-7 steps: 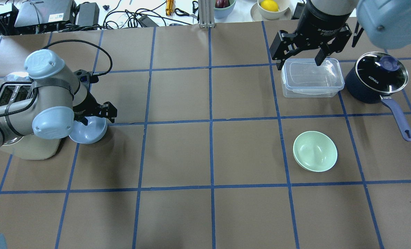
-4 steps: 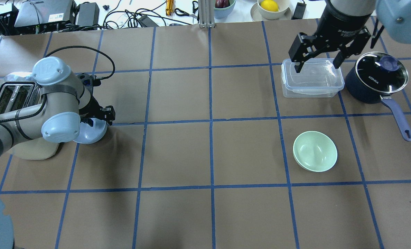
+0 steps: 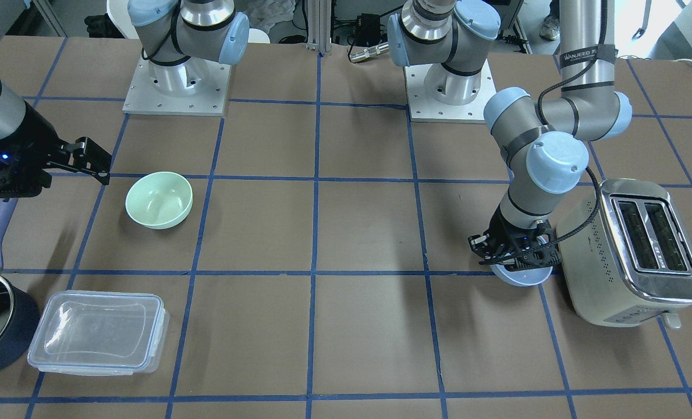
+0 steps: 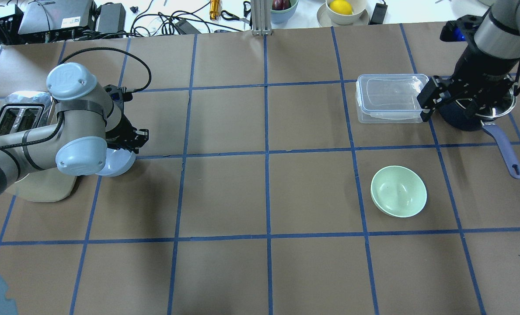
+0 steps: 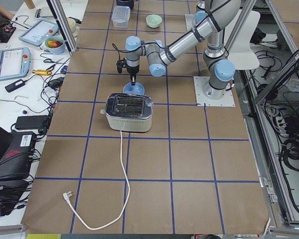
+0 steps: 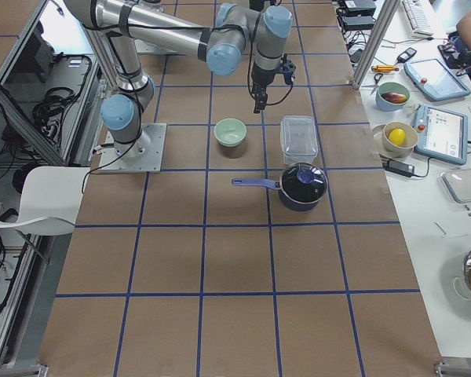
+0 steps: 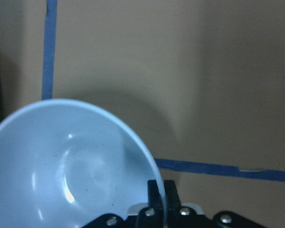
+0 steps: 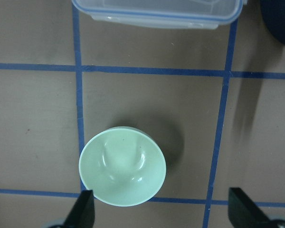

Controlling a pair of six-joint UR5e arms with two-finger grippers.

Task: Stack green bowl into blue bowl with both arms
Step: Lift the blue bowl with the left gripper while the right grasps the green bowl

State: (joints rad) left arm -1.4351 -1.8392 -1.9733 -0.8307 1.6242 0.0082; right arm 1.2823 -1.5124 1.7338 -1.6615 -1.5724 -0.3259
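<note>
The pale green bowl (image 4: 399, 191) stands upright on the table's right half; it also shows in the front view (image 3: 159, 199) and the right wrist view (image 8: 122, 165). My right gripper (image 4: 469, 98) is open and empty, high over the table, beyond the green bowl; its fingertips (image 8: 83, 209) frame the bowl from above. The pale blue bowl (image 4: 119, 161) sits tilted beside the toaster. My left gripper (image 4: 126, 141) is shut on its rim, clearly so in the left wrist view (image 7: 161, 199), where the blue bowl (image 7: 71, 175) fills the lower left.
A toaster (image 4: 15, 118) stands right next to the blue bowl at the left edge. A clear lidded container (image 4: 391, 98) and a dark navy saucepan with a handle (image 4: 504, 148) stand behind the green bowl. Cables and bowls lie beyond the far edge.
My right gripper has swung right, to above the table near the green bowl. My left arm has shifted a little, its gripper now shut on the blue bowl. The green bowl has not moved.
</note>
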